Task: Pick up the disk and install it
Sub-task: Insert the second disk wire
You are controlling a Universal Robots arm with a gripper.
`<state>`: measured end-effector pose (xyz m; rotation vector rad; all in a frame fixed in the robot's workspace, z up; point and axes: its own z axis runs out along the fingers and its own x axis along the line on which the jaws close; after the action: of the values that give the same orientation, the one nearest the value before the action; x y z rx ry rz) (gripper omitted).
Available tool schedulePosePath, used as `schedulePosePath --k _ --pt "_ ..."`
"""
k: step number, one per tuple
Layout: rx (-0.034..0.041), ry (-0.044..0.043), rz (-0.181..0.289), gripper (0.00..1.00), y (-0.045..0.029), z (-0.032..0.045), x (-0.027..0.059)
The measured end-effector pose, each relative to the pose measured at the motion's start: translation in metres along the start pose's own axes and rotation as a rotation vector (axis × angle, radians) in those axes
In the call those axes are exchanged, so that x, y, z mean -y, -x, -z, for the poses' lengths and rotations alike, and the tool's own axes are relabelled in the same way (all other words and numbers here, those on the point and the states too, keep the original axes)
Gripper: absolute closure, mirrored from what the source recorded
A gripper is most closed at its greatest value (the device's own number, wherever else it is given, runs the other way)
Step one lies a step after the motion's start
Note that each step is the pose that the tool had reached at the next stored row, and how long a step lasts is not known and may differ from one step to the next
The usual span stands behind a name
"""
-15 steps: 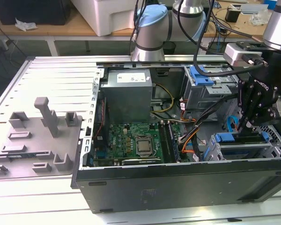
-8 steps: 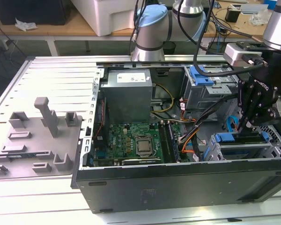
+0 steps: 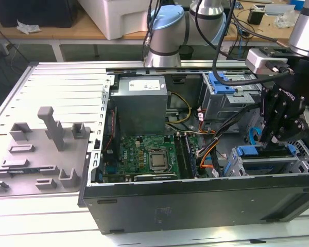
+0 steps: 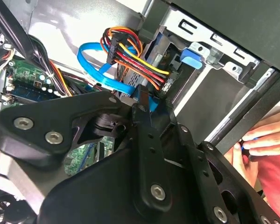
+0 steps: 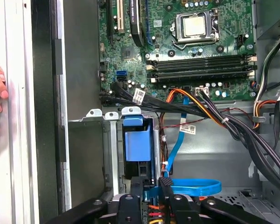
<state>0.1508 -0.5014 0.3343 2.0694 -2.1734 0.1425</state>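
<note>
gripper (image 3: 274,139) low over drive cage (image 3: 268,164) at computer case's (image 3: 195,206) front corner | finger state: cannot tell | disk (image 5: 139,145) with blue carrier sits in cage slot | judged nearly installed, final seating unconfirmed

Green motherboard (image 5: 177,42); blue carrier (image 5: 138,140); blue flat cable (image 4: 95,70); red-yellow-orange wire bundle (image 4: 135,56); black gripper (image 3: 278,121); grey tray (image 3: 38,154).

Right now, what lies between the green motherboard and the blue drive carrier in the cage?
In the first wrist view, a bundle of black cables crosses between the green motherboard and the blue drive carrier.
</note>
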Motion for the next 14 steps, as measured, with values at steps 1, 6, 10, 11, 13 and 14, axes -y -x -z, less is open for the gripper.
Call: schedulePosePath --k 1,6,10,11,13,14 --pt "0.0 0.0 0.0 0.7 0.0 0.0001 0.0" --pt "-0.0001 -0.0001 0.0 0.7 -0.0018 0.0123 -0.0004" --pt "0.0001 -0.0035 -0.001 0.7 -0.0039 0.0241 -0.0056" --pt "0.0003 -0.0063 -0.001 0.72 -0.0044 0.027 -0.0087" --pt "0.0007 -0.0121 -0.002 0.85 -0.0044 0.0317 -0.0146" --pt "0.0007 -0.0137 -0.002 0.89 -0.0043 0.0325 -0.0166"
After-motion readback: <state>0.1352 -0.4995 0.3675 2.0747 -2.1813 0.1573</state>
